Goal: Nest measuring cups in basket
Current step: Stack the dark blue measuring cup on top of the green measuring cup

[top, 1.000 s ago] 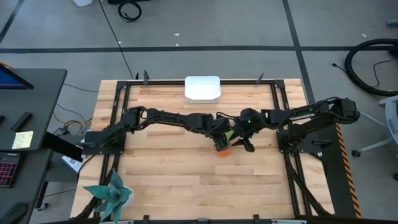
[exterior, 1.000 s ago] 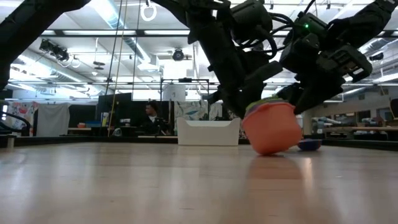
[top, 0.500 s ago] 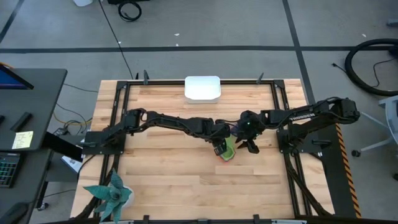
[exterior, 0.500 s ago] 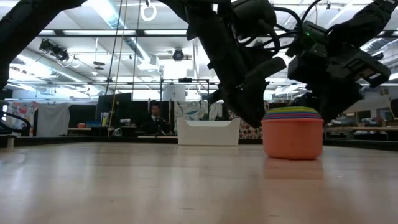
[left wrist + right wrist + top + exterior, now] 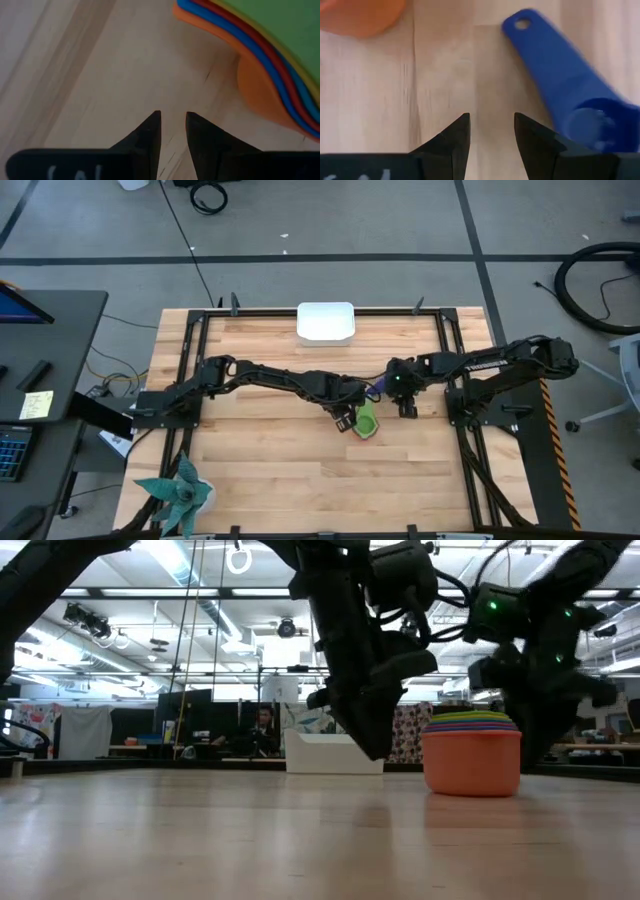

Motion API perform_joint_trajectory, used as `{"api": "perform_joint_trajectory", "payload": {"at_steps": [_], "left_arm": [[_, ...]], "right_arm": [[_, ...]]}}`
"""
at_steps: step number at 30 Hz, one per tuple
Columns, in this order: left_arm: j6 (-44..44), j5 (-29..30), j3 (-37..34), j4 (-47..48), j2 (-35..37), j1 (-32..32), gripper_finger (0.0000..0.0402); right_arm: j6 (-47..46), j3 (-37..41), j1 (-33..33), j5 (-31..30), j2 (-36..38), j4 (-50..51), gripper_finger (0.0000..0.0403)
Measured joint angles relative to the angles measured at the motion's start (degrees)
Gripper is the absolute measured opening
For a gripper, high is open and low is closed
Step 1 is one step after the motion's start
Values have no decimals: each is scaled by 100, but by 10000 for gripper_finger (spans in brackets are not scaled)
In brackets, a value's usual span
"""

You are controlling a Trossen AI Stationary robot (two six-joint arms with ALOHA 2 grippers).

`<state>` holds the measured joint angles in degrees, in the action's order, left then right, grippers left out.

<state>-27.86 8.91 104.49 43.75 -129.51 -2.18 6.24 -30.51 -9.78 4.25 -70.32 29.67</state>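
Observation:
A stack of nested measuring cups stands upright on the table, orange outermost and green on top. Its rims show in the left wrist view. One dark blue measuring cup lies alone on the wood, just beyond the stack. The white basket sits at the table's far edge. My left gripper points down just left of the stack, slightly open, with nothing in it. My right gripper hovers open beside the blue cup, right of the stack.
A green artificial plant stands at the table's near left corner. Bare wood lies between the stack and the basket, and across the near half of the table. A black frame borders the tabletop.
The stack, tilted a second ago between the two grippers, has been set upright on its base and stays there. My left gripper has drawn away from it toward the table's left. My right gripper has tipped to point more steeply down and has backed off to the right.

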Motion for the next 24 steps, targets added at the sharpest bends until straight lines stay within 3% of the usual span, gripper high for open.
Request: {"api": "perform_joint_trajectory", "payload": {"at_steps": [6,17,24], "left_arm": [[2,49,0,-20,0,-34,94],[2,157,0,-25,0,-44,94],[4,308,0,-27,0,-122,94]], "right_arm": [[228,-756,-153,-353,0,878,158],[1136,-783,-411,-744,0,928,158],[1152,-783,-684,-291,-181,1072,158]]}}
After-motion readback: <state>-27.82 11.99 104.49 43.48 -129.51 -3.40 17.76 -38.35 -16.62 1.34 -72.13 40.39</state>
